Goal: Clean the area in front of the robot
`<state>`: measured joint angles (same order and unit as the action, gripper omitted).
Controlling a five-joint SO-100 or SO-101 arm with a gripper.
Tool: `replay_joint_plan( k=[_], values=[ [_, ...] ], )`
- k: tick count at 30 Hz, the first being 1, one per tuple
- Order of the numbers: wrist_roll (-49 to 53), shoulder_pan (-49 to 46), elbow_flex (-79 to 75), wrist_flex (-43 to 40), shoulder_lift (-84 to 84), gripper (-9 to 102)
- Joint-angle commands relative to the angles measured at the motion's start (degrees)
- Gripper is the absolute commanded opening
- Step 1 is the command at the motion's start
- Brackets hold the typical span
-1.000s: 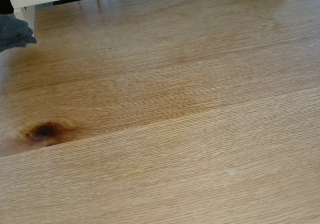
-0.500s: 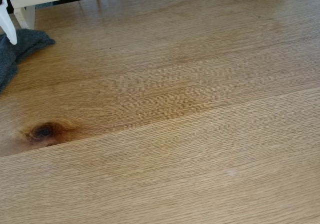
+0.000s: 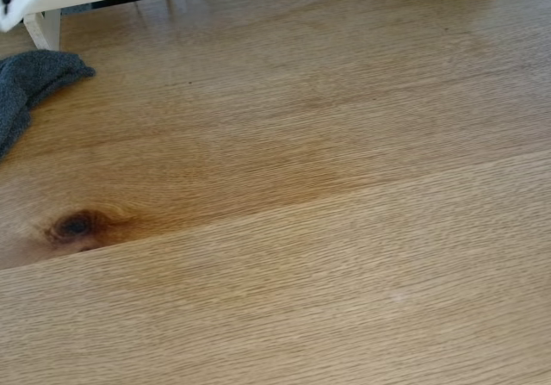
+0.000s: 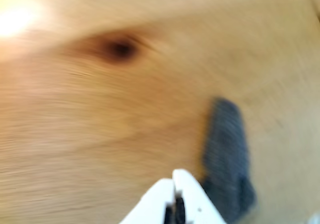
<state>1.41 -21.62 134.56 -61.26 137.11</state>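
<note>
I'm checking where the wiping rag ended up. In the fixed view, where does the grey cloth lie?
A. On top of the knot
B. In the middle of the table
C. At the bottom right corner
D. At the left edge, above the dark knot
D: the grey cloth lies at the fixed view's left edge, above and apart from the dark knot.

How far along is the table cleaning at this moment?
Done: the tabletop shows no obvious marks or debris around the dark knot. In hand: nothing; the grey cloth lies loose at the fixed view's left edge, and in the blurred wrist view the hand looks shut and empty beside it. Left: I can't tell whether more wiping remains.
</note>
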Motion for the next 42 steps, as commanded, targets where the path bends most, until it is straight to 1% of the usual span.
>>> replay_joint_plan(
  k=[1,3,5,8,10,15,19,22,24,27,30,42],
  values=[
    [-6.4,11.4,-0.6,-5.8,14.7,0],
    [-8.3,14.7,-0.1,-9.4,15.6,0],
    [-8.5,17.1,2.5,-10.2,16.0,0],
    [-8.0,19.6,10.7,-8.8,20.0,0],
    [-7.4,21.1,18.8,-7.8,25.6,0],
    [-4.6,20.7,36.6,-3.3,40.7,0],
    [-2.5,21.1,45.6,-6.2,46.1,0],
    [-1.9,21.5,50.5,-11.0,51.7,0],
    [-2.1,21.4,53.0,-12.7,52.2,0],
    [-3.3,19.7,56.8,-11.3,52.2,0],
    [-3.9,20.0,58.5,-11.1,52.3,0],
    [-3.4,20.5,58.2,-11.4,52.3,0]
  ],
)
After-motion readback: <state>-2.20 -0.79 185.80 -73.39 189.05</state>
